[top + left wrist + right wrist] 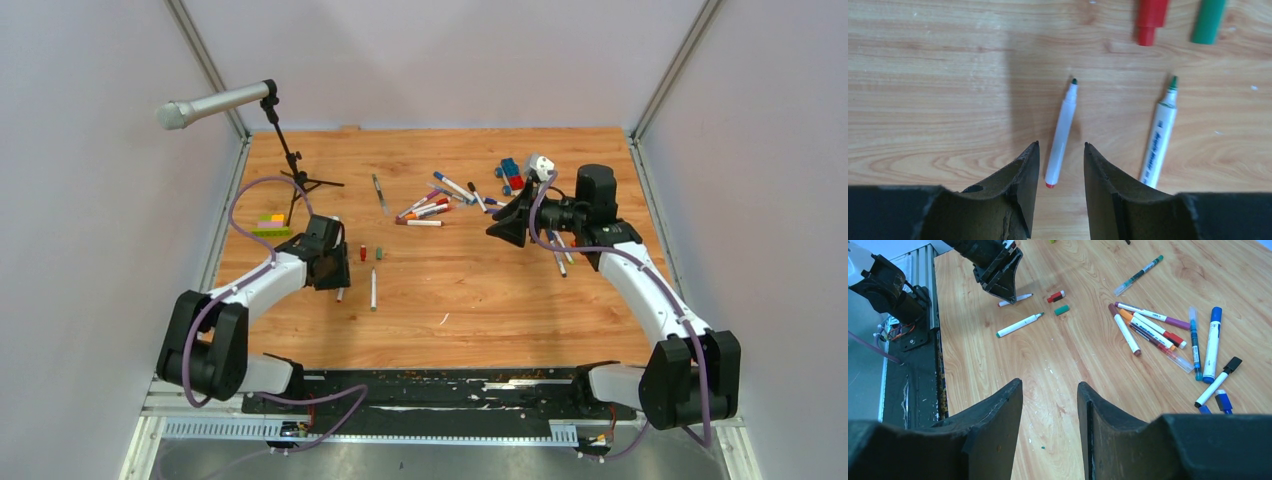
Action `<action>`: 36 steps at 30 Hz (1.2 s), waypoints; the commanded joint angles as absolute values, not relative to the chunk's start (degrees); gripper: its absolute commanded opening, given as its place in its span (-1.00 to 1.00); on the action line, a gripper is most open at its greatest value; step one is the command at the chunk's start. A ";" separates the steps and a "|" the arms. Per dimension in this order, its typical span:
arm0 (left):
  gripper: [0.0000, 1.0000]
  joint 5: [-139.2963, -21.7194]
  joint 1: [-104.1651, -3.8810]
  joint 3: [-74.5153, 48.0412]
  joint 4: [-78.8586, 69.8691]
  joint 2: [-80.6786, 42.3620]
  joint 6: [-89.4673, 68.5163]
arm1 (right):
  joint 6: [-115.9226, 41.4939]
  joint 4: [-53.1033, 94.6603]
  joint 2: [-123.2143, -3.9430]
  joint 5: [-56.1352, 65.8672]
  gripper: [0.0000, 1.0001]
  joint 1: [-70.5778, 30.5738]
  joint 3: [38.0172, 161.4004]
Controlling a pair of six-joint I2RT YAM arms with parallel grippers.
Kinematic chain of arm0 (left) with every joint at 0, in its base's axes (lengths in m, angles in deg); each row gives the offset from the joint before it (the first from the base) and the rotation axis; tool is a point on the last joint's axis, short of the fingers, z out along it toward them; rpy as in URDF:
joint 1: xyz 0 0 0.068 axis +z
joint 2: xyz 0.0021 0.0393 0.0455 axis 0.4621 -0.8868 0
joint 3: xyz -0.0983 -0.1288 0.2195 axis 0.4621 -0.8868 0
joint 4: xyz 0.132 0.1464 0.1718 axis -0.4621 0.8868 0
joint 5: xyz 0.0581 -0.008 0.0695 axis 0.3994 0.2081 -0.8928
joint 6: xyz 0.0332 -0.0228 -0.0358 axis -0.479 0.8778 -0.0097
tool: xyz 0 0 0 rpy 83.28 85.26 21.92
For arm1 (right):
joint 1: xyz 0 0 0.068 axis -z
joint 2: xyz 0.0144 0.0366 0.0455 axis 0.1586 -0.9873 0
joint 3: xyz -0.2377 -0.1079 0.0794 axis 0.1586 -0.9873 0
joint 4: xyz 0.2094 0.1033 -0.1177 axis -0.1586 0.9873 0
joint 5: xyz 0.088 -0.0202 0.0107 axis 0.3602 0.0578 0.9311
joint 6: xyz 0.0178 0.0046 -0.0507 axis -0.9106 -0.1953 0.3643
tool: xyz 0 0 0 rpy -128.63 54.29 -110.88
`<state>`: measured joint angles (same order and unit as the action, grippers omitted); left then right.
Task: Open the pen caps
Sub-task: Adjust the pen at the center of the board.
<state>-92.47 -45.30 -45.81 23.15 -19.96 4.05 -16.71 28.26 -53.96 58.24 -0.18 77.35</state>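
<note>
— Left hand (1061, 146): holding anything?
— No, parted and empty over an open pen (1061, 127) on the surface (923, 75); red cap (1151, 17) and green cap (1209, 20) lie near. My right hand (1049, 385) is parted, empty too. Next, I think, I grab a capped pen from the pile (1148, 322).

table (923, 75) is matt wood, pens (1060, 135) smooth plastic, fingers (1018, 195) perhaps rubber.
</note>
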 commanded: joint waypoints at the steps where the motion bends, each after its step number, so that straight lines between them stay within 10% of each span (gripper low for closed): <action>1: -0.10 -94.20 -44.14 -44.31 20.97 -23.59 2.29 | -15.11 27.82 -52.24 59.81 -0.10 0.23 77.07; 13: -0.33 -91.09 -44.11 -46.43 19.34 -25.59 2.55 | -15.35 27.44 -52.12 60.59 -0.10 0.66 76.79; 28: -0.15 -89.13 -44.12 -44.89 20.77 -21.96 2.92 | -14.84 27.80 -52.06 60.86 -0.09 0.95 76.70; 36: 0.12 -90.21 -44.05 -43.75 21.57 -14.55 2.73 | -8.90 33.30 -51.30 54.66 0.54 2.74 75.16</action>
